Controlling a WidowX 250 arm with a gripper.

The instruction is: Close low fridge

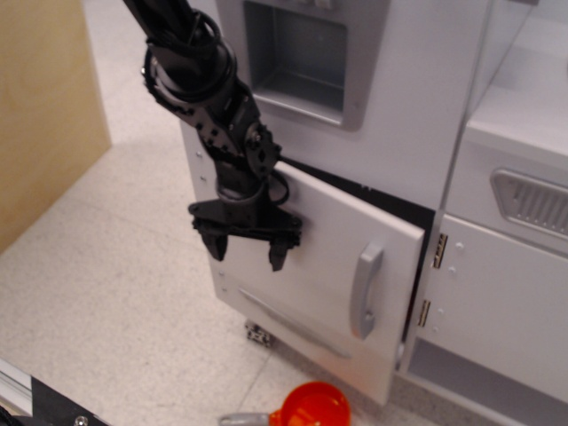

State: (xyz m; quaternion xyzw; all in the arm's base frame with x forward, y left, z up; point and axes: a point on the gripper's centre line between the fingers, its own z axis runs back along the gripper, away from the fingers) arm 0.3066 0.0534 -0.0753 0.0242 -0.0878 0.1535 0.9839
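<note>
The black tool point(248, 248) is hanging off the arm point(200, 84) with its two fingers point(278, 254) pointing down and spread apart, nothing between them. It's right up against the front of the low fridge door point(319, 275), over on the door's left half; can't really tell if it's pressing on the panel or just in front of it. The door itself is nearly shut but not quite, there's a dark sliver of gap along its top and right edge. Grey loop handle point(365, 291) sits upright on the right side of the door, well clear of the tool. Above is the white panel with the grey dispenser recess point(297, 60), and to the right the smaller door with metal hinges point(437, 251). Down on the speckled floor point(106, 293) near the camera there's an orange-red round thing point(311, 406), just below the door's bottom corner
</note>
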